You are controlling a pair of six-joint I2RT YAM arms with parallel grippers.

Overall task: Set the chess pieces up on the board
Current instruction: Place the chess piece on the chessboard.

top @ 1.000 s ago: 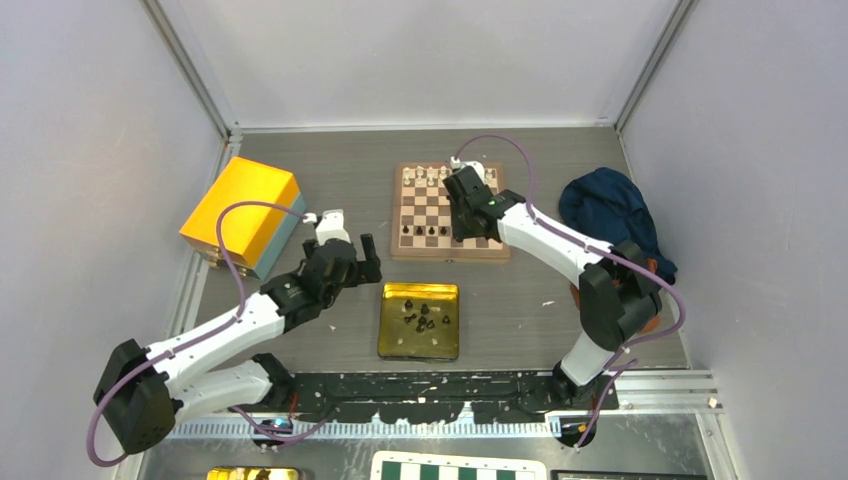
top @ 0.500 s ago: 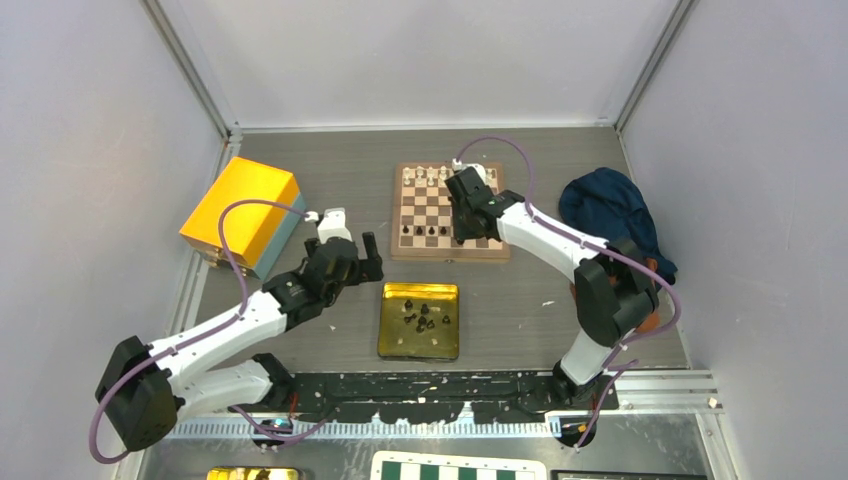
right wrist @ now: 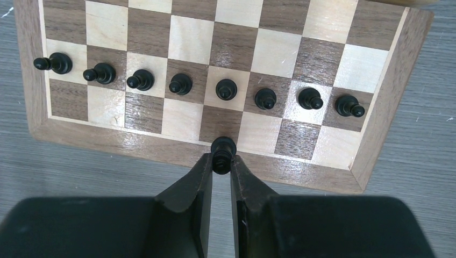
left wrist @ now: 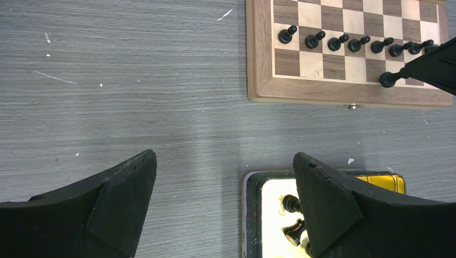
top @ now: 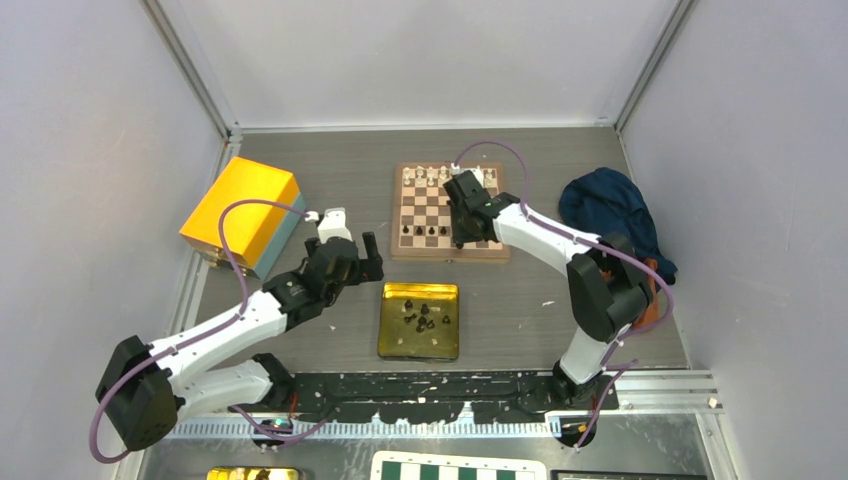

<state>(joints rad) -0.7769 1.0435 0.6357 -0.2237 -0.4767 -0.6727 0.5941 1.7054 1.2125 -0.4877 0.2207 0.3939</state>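
Note:
The wooden chessboard (top: 448, 250) lies at the table's middle back. Cream-white pieces (top: 432, 174) stand on its far rows. A row of several black pawns (right wrist: 226, 89) stands on the second near row. My right gripper (right wrist: 221, 161) is shut on a black chess piece (right wrist: 222, 148), upright over a dark square of the nearest row by the board's rim (right wrist: 161, 145). The left wrist view also shows this piece (left wrist: 388, 79). My left gripper (left wrist: 224, 158) is open and empty above the table, just left of the yellow tray (left wrist: 250, 215) holding several black pieces (left wrist: 292, 203).
A yellow box (top: 240, 215) stands at the left. A dark blue cloth (top: 612, 215) lies right of the board. The yellow tray (top: 390, 340) sits in front of the board. A green-and-white checkered board (top: 460, 468) lies below the arm bases.
My right arm's elbow has swung slightly left while the gripper stays over the board's near rows with the black piece. My left arm has barely moved.

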